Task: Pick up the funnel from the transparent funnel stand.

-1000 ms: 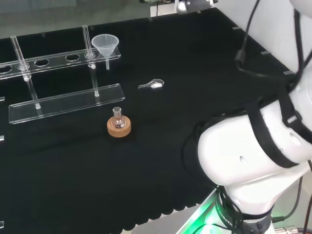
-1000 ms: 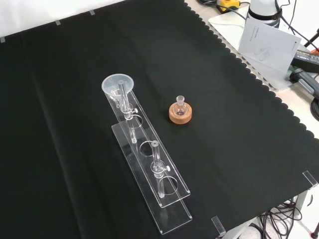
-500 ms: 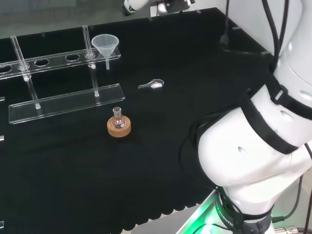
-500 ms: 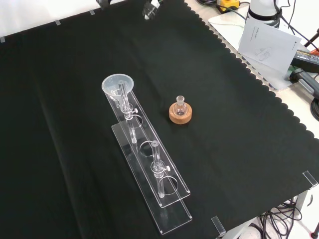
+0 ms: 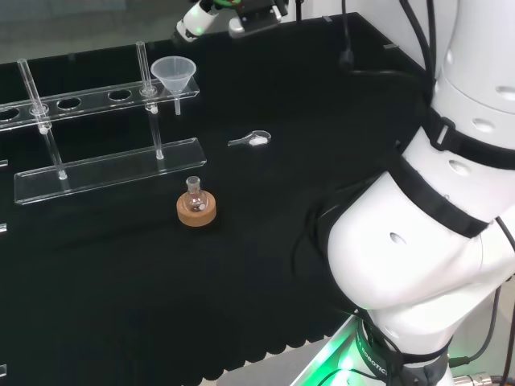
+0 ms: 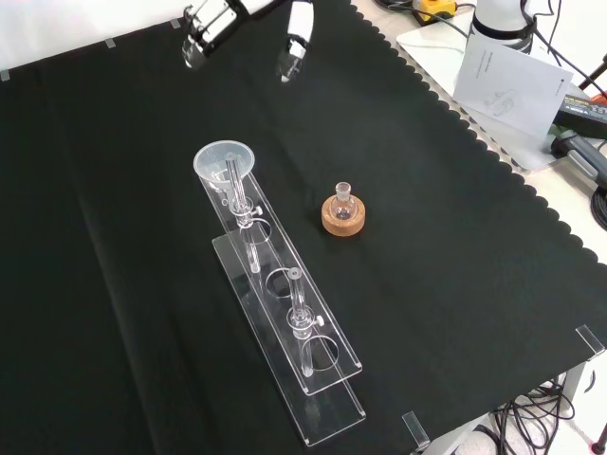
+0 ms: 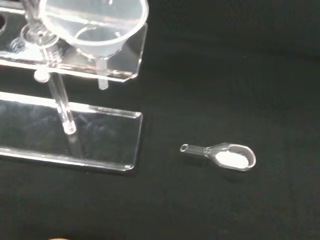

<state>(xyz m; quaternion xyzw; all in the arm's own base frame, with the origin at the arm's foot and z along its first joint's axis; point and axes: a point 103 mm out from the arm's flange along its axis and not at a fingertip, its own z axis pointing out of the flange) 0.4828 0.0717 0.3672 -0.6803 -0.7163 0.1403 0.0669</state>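
A clear funnel point(image 5: 173, 74) sits in the end hole of the transparent stand point(image 5: 105, 169), at that stand's right end in the head view. The front view has the funnel point(image 6: 225, 163) at the far end of the stand point(image 6: 322, 379). My hand point(image 6: 292, 38) comes in at the top of the front view, above and beyond the funnel and apart from it. Its fingers are spread and fairly straight, with nothing held. One white finger of the hand point(image 5: 193, 24) shows at the top of the head view. The wrist view looks down on the funnel point(image 7: 95, 25) and the stand point(image 7: 100, 130).
A small round flask on a cork ring point(image 5: 195, 205) stands in front of the stand; in the front view the flask point(image 6: 343, 210) is to the stand's right. A clear scoop with white powder point(image 5: 252, 139) lies on the cloth, also plain in the wrist view point(image 7: 227, 156). Papers point(image 6: 512, 81) lie beyond the cloth's edge.
The hand has come into the head and front views from the top and moved closer to the funnel. The arm's white links have swung. The ware has not moved.
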